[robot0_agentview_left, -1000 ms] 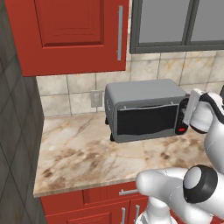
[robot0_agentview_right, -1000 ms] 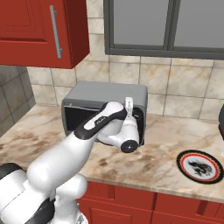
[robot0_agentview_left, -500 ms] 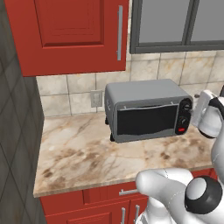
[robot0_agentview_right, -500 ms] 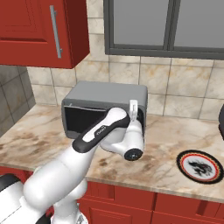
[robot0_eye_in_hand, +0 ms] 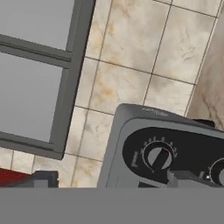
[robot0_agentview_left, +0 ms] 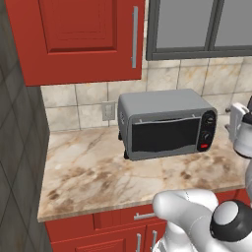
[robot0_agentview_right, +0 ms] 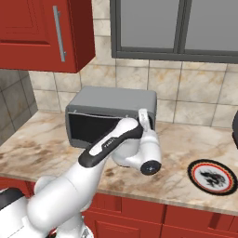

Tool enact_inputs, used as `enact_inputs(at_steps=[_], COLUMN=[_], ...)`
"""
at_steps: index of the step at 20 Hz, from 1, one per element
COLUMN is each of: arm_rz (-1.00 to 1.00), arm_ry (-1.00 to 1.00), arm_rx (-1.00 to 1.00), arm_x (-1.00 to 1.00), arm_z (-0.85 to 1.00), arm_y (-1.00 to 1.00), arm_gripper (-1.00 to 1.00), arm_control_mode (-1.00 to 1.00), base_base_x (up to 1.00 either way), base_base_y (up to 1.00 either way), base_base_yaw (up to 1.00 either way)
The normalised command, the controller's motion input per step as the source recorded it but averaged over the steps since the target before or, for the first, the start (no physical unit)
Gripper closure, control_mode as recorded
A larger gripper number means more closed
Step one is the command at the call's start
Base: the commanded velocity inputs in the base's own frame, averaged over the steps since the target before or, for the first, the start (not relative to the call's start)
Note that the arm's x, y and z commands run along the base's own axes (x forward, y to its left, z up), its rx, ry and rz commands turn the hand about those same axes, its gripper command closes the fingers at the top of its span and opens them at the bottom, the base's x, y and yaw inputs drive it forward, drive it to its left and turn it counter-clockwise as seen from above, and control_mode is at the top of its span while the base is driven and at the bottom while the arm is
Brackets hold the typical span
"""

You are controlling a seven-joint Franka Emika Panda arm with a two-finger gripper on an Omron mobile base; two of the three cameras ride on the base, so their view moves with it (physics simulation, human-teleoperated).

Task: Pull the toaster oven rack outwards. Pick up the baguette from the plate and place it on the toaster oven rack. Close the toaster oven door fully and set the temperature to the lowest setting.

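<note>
Marble counter, shut toaster oven, plate.

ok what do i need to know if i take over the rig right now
Gripper: jaws open, holding nothing, facing a knob on the toaster oven's control strip.
Toaster oven door: looks shut.
Plate: on the counter to the right, bare; no baguette on it. The dark glass hides whether it lies on the rack.
Done, judging by this: loading and closing.
Left: turn the temperature knob to its lowest setting.
</note>
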Motion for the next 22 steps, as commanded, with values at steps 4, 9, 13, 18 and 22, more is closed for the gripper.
enact_inputs(at_steps=[4,9,13,18,22], arm_rz=[0.04,0.11,0.15,0.07,0.00], arm_ry=[0.00,0.00,0.00,0.06,-0.02], arm_rx=[-0.59,-0.61,-0.53,-0.35,-0.07], arm_x=[-0.47,-0.21,0.01,0.12,0.18], arm_z=[-0.06,-0.01,0.22,0.24,-0.33], arm_y=[0.00,0.19,0.51,0.42,-0.01], arm_gripper=[-1.00,-1.00,-1.00,-1.00,-1.00], arm_control_mode=[-1.00,-1.00,-1.00,-1.00,-1.00], base_base_x=[0.00,0.00,0.00,0.00,0.00], base_base_y=[0.00,0.00,0.00,0.00,0.00], base_base_yaw=[0.00,0.00,0.00,0.00,0.00])
